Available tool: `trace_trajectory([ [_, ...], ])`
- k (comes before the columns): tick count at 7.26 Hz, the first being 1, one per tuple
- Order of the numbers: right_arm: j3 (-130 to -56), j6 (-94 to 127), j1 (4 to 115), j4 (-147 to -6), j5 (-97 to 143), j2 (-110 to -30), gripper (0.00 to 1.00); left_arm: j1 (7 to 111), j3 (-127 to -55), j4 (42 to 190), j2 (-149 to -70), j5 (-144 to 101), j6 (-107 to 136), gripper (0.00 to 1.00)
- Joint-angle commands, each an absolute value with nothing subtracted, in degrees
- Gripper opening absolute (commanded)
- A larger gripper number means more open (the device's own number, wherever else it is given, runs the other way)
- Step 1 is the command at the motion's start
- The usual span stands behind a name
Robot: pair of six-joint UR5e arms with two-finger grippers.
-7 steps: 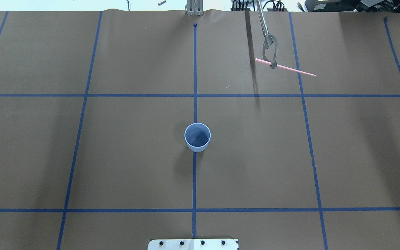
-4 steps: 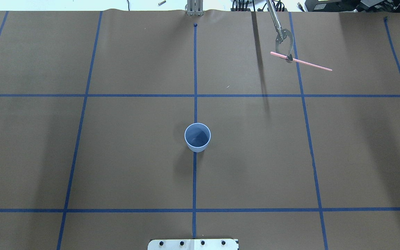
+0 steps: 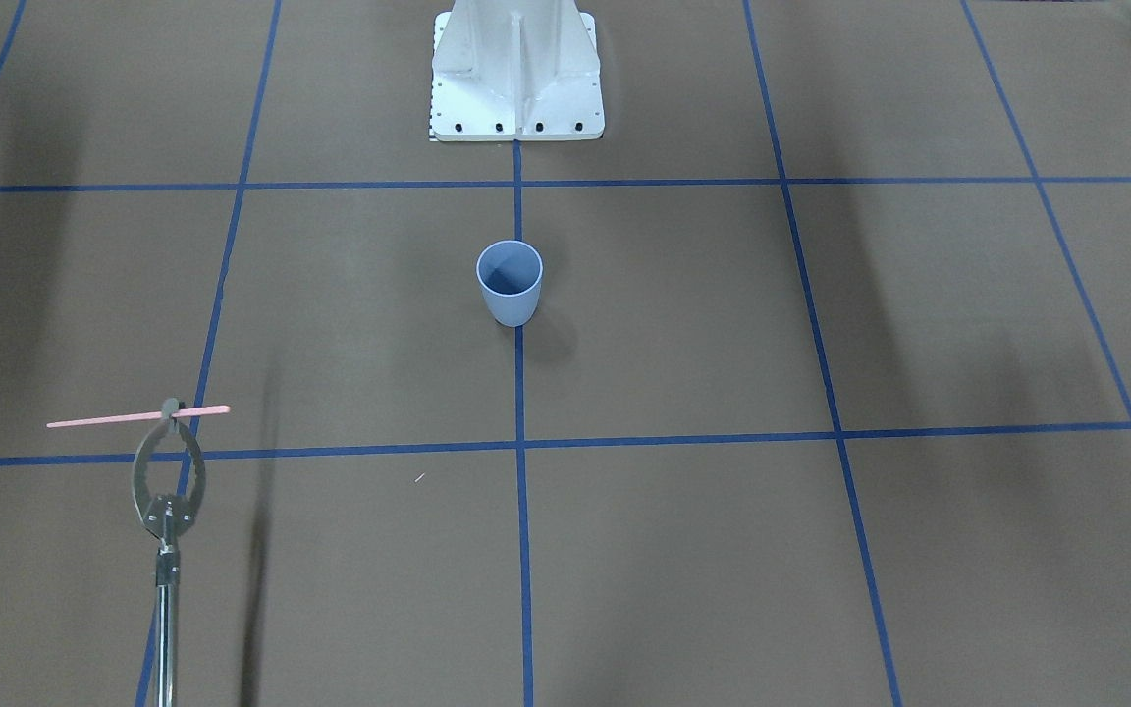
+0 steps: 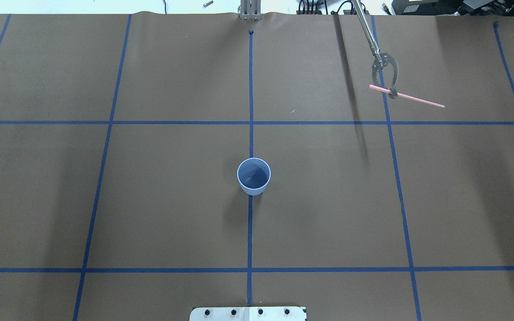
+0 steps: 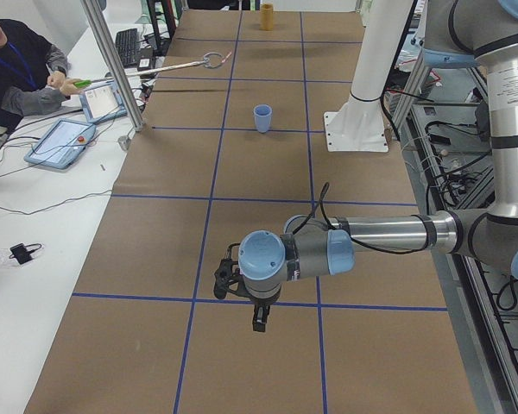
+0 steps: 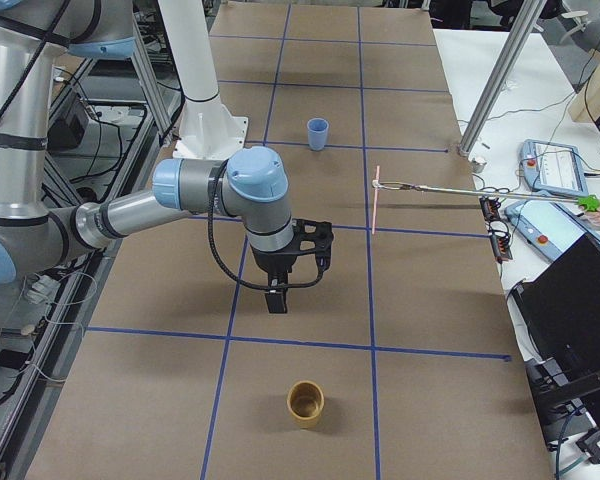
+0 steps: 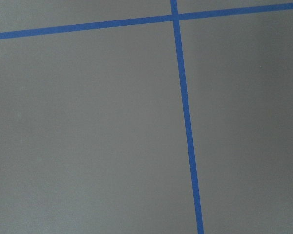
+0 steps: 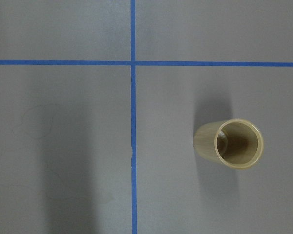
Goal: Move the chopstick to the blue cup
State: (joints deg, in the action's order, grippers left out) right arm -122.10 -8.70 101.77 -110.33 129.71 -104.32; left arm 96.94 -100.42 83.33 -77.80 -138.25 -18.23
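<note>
Left gripper [image 5: 257,321] and right gripper [image 6: 277,298] hover over the brown paper [image 4: 172,200], open or closed I cannot tell; a grabber tool [image 4: 384,71] near the far edge clamps the pink chopstick [image 4: 417,100], well apart from the central blue cup [image 4: 253,176]

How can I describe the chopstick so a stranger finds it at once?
Find the brown table with blue tape lines, then its side far from the robot's base. There a metal grabber holds the chopstick: thin and pink, unlike the round blue cup.
</note>
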Motion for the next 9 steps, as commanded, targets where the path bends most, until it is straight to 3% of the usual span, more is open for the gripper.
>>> trace_trajectory([
  [1,-120.6,-8.7,101.8,-110.4,130.0,-105.6,1.00,96.9,-100.6,83.2,-77.9,-138.3,-18.2,0.98],
  [9,-119.3,-8.7,102.1,-110.3,130.0,-105.6,1.00,96.7,-100.5,83.3,-78.0,-137.6,-18.2,0.98],
])
